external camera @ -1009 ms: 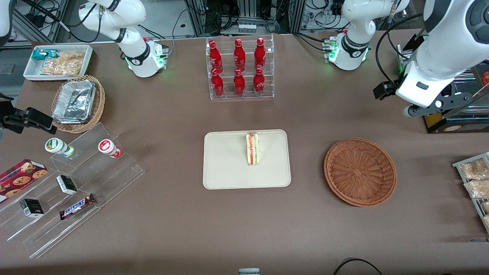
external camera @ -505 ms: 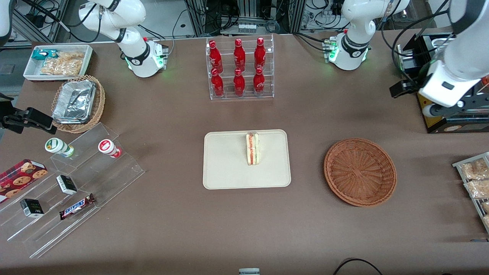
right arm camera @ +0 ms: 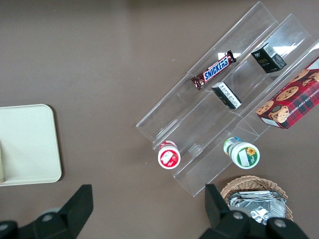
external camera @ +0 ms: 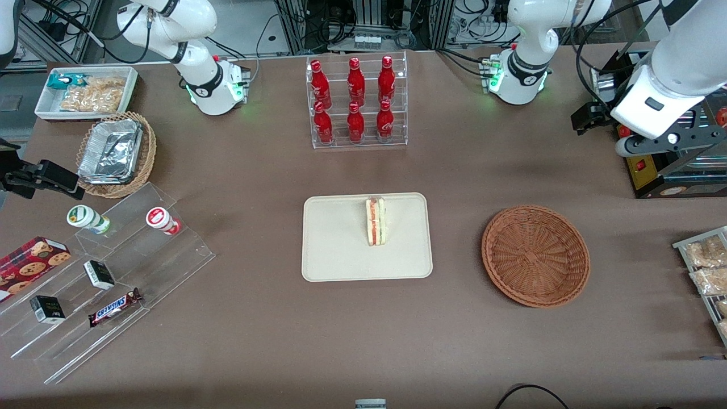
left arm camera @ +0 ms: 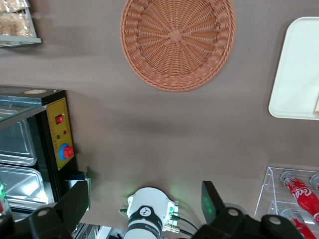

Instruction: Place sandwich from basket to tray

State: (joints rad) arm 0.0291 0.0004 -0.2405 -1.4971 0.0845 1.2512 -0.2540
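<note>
Sandwich (external camera: 375, 221) is seen standing on its edge on the tray (external camera: 341, 250), the basket (external camera: 535, 256) lies bare, and the gripper (left arm camera: 144, 206), fingers spread and holding nothing, is raised well away, so tipping by a table jolt is judged the remaining risk.

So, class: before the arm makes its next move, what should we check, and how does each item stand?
1. Sandwich on the tray: ok.
2. Basket holds nothing: ok.
3. Gripper, high above the table at the working arm's end, carries nothing, jaws open: ok.
4. Sandwich inside the tray's rim: ok.
5. Bottle rack undisturbed: ok.
</note>
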